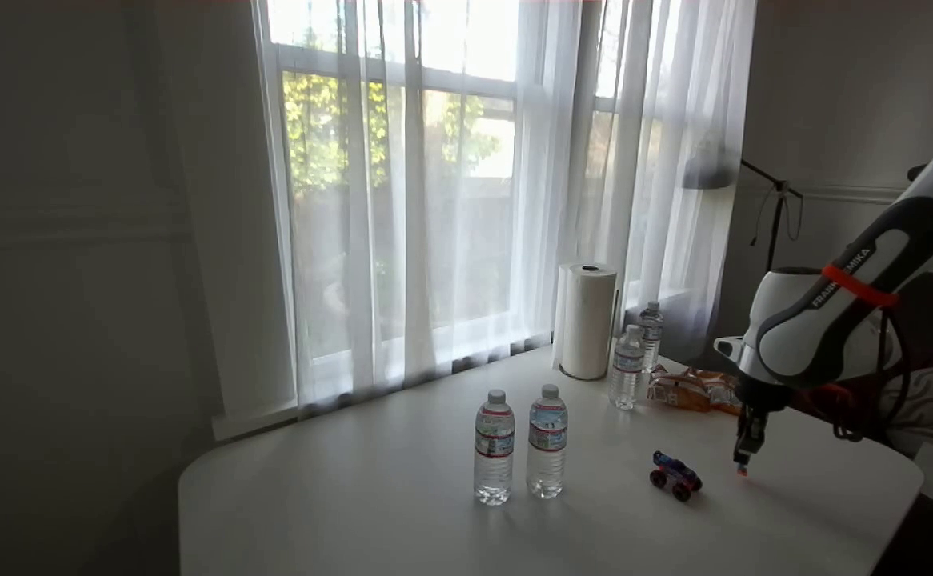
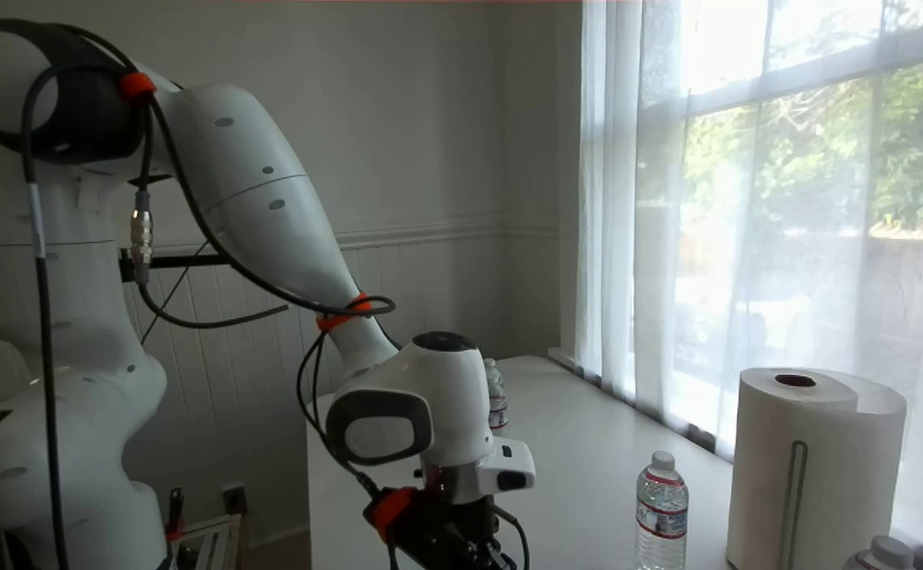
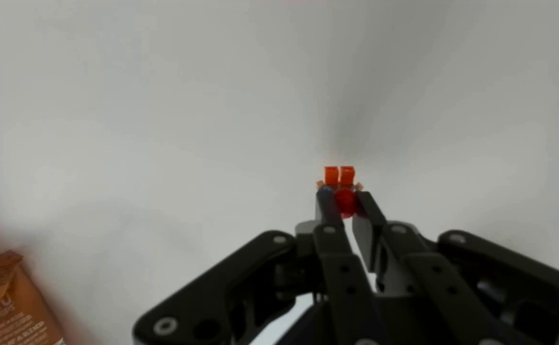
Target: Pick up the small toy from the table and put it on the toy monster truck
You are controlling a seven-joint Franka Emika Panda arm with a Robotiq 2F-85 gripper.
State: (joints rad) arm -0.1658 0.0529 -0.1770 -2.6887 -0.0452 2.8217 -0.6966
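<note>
The small toy is a tiny figure with a red head and orange block legs. In the wrist view the small toy (image 3: pixel 345 203) sits between the fingertips, its legs pointing out past them. My gripper (image 3: pixel 344 195) is shut on it at the head and body. In an exterior view the gripper (image 1: pixel 742 459) points down with the toy (image 1: pixel 742 471) at its tip, low over the table; I cannot tell whether it touches. The toy monster truck (image 1: pixel 674 475), dark blue and black with reddish touches, stands just beside the gripper there. The truck is out of view in the wrist view.
Two water bottles (image 1: pixel 494 448) (image 1: pixel 546 442) stand to one side of the truck on the white table (image 1: pixel 370 496). Two more bottles (image 1: pixel 626 368) (image 1: pixel 651 336), a paper towel roll (image 1: pixel 588 324) and an orange packet (image 1: pixel 678 390) are at the back. The packet (image 3: pixel 13 306) also shows in the wrist view.
</note>
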